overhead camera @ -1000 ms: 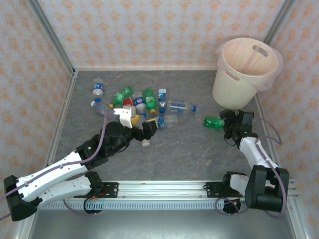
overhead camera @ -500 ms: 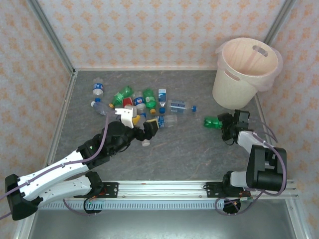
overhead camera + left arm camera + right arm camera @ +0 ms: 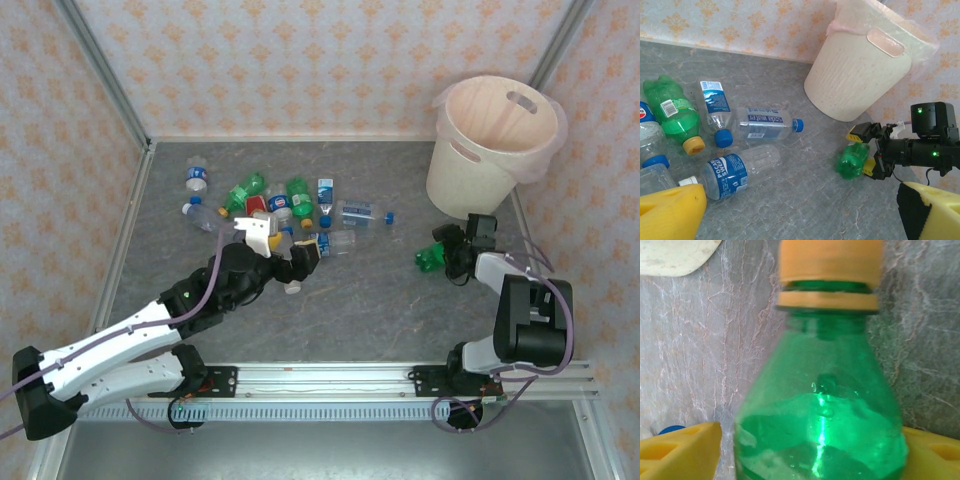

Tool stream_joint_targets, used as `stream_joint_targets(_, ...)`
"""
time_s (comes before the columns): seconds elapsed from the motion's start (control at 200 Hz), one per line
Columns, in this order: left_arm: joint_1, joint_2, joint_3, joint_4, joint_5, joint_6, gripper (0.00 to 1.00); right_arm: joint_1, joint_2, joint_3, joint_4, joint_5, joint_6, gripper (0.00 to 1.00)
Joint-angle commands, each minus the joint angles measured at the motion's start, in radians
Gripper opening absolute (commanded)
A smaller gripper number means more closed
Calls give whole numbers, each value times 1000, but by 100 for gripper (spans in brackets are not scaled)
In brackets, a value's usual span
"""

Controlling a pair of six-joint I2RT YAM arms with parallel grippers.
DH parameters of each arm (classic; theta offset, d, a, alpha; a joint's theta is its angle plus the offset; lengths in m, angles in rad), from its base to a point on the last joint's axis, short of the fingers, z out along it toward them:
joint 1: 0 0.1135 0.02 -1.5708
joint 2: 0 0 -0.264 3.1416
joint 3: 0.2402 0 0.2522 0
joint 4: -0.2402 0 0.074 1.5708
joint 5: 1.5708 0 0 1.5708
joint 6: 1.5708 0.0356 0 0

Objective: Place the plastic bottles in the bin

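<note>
- The small green plastic bottle with an orange cap [image 3: 822,415] was low over the grey marbled bench [image 3: 370,300], just in front of the large round pale pink-cream plastic bin [image 3: 470,180]. It was well apart from the heap of clear and green plastic bottles [image 3: 285,205] to the left.
- It was probably light, thin-walled, springy and slick. The dented body looked a better hold than the tapering neck.
- The right arm's yellow fingers [image 3: 680,452] stood wide, one on each side of that body; I cannot tell whether they pinched it.
- The left arm's yellow fingers [image 3: 670,210] were spread wide with nothing between them, at the near edge of the heap.
- The bin's rim stood tall beside the bottle, so a high lift seemed needed. The bench between heap and bin was open, and the patterned wall [image 3: 600,150] was close on the right.
</note>
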Motion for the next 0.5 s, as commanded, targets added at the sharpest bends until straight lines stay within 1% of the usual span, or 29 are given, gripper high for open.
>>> stream_joint_targets(0.0,-6,11,17,26,19,5,99,11,44,19,16,39,-52,85)
stream_joint_targets(0.055,-6,17,22,25,24,2,99,11,46,18,15,41,-60,83)
stream_joint_targets(0.08,-6,21,25,23,25,2,99,12,46,17,19,37,-64,78)
stream_joint_targets(0.13,-5,28,33,19,26,3,99,11,41,14,25,32,-73,72)
stream_joint_targets(0.215,-6,40,47,14,26,2,99,12,25,6,23,38,-80,68)
stream_joint_targets(0.36,-7,70,75,12,29,-4,99,14,-38,-6,-1,63,-107,66)
stream_joint_targets(0.496,-6,111,104,18,34,-21,99,14,-129,-20,-30,85,-137,65)
